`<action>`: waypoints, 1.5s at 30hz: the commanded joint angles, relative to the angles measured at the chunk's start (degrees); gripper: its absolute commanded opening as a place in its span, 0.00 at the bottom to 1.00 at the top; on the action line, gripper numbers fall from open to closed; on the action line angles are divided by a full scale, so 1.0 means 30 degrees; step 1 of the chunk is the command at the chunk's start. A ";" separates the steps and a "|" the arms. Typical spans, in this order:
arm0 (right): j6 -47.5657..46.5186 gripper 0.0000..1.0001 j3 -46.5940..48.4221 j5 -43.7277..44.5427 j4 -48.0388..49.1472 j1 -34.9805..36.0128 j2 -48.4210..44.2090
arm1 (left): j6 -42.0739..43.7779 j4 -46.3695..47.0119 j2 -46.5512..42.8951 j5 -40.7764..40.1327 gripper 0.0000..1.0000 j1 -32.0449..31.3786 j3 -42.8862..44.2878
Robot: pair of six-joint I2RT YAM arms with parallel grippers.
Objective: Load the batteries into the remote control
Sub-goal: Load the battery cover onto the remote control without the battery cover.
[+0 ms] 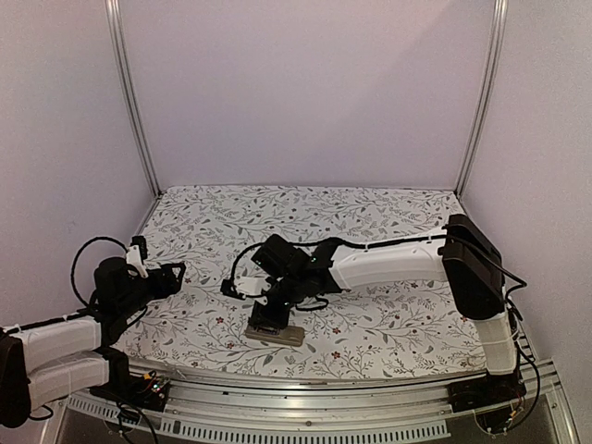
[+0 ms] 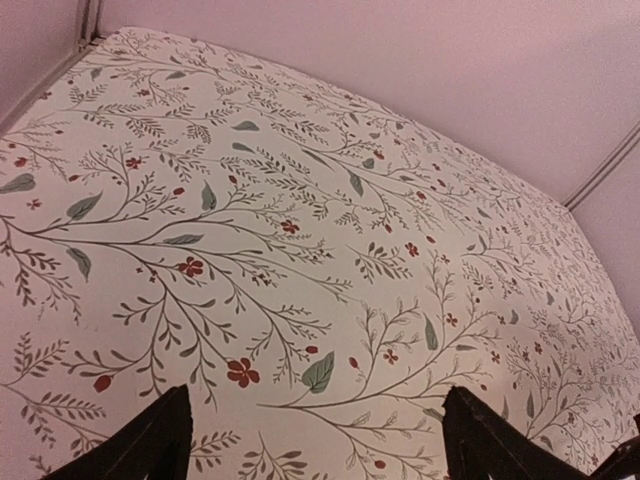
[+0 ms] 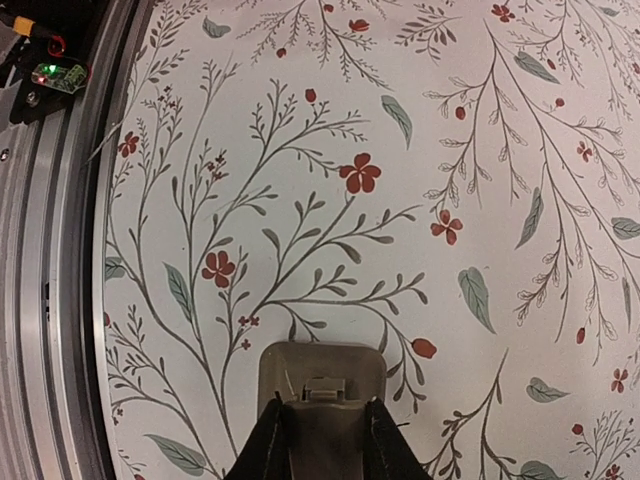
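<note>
Floral cloth (image 1: 370,213), remote control (image 3: 322,362) near metal rail (image 3: 60,300)

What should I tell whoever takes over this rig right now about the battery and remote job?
Left claw: open, empty, hovering over the floral cloth at the table's left side.
Right claw: closed on the remote control's battery cover, tan back up, low near the front edge.
Batteries: not seen in any view.
Done: cannot tell whether any battery is already inside.
Left: find the batteries and load them.
</note>
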 commanded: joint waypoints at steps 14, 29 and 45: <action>0.1434 0.04 -0.0792 -0.0817 0.0083 -0.0135 -0.0050 | -0.0116 0.0384 0.0180 0.0161 0.87 0.0169 -0.0230; 0.1688 0.03 -0.0860 0.0245 -0.0862 -0.0108 -0.0034 | -0.0081 0.0385 0.0209 0.0190 0.87 0.0162 -0.0230; 0.2226 0.01 0.0653 0.0245 -0.2486 -0.0108 0.0078 | -0.0086 0.0379 0.0180 0.0190 0.87 0.0162 -0.0230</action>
